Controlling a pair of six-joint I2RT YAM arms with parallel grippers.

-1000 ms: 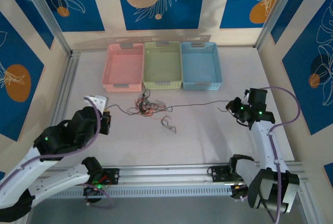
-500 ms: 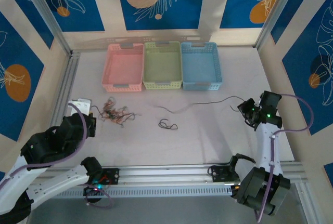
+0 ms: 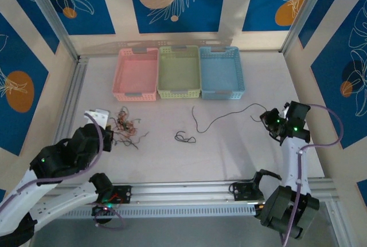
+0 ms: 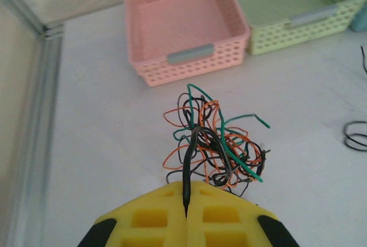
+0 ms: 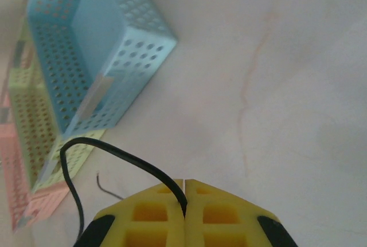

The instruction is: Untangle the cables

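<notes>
Left wrist view: the left jaws are clenched on 1 black strand of the tangle [image 4: 215,144], a knot of black, orange and teal cables at 6 o'clock of the pink basket [image 4: 183,58]. Top view: 1 long black cable [image 3: 223,115] runs toward 3 o'clock into the right jaws, clenched on its end. A small black loop [image 3: 184,138] lies apart from both. The left arm [image 3: 63,155] reaches toward 1 o'clock. The right arm [image 3: 292,155] extends toward 12 o'clock.

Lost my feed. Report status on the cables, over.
Left gripper shut on dark wire of the tangle. Right gripper shut on long black cable, apart from tangle. Small black loop lies loose, ungripped.
</notes>
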